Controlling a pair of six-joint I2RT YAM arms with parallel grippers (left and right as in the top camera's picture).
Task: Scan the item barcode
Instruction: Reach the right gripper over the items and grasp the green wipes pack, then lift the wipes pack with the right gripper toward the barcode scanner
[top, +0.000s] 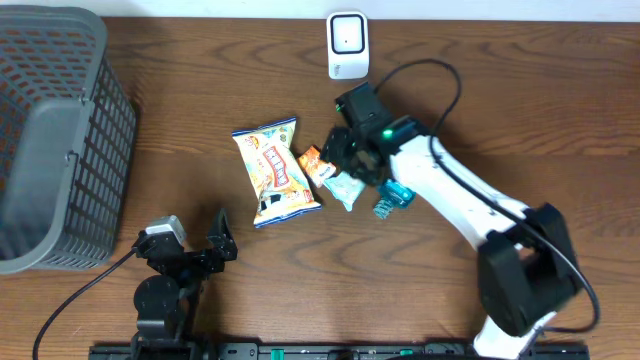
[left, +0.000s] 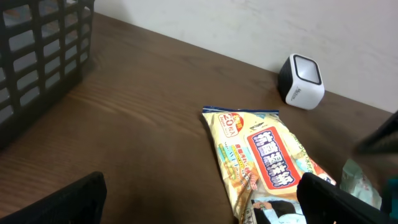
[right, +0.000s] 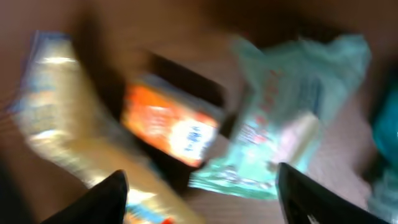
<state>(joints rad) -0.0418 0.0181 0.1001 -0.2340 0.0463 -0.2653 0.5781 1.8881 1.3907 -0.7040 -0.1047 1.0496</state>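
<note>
Dark brown wooden counter (top: 520, 110) fills the overhead view, with a pale wall along the top edge; a grey mesh basket (top: 60, 130) sits at the upper left of the frame; a small white scanner (top: 347, 45) stands upright at the top centre, by the wall. At the centre lies a cluster of items: a yellow snack bag (top: 277, 172) lying flat, an orange packet (top: 313, 163) just beside its right edge, a pale green packet (top: 345, 187) at the orange one's lower right, and a teal wrapper (top: 393, 197) just right of that; all lie well below the scanner. Your right arm reaches in from the lower right of the frame; its right fingers (right: 109, 199) hang over the orange and green packets. In the blurred wrist view they stand apart, one at either lower corner, with both packets between them and nothing clasped; whether they touch a packet cannot be told. Your left fingers (left: 78, 202) sit at the lower left of the overhead frame, spread wide and released; the left wrist view shows the snack bag and scanner beyond them.
</note>
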